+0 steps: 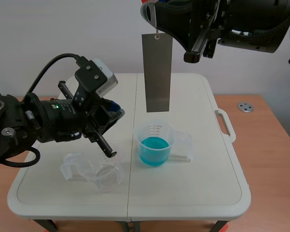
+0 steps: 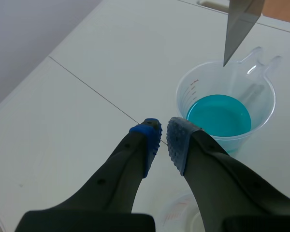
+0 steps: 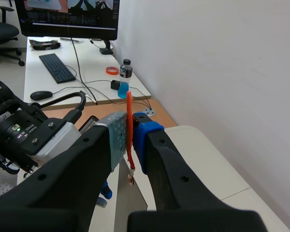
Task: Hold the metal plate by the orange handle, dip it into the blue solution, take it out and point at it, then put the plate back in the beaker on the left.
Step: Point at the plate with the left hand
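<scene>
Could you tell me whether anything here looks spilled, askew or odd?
Nothing stands out: the grey metal plate hangs straight from the right gripper above the clear beaker of blue solution; no spill shows on the white table.

- A plain pale wall stands at the far side, evenly lit.
- A white plastic folding table has a centre seam and a moulded carrying handle on its right edge.
- A brown wooden surface shows to the table's left and right.
- A small round metal disc lies on the wood, far right.
- The right wrist view shows a white desk with a dark monitor, black keyboard and black mouse, and a black office chair beside it.
</scene>
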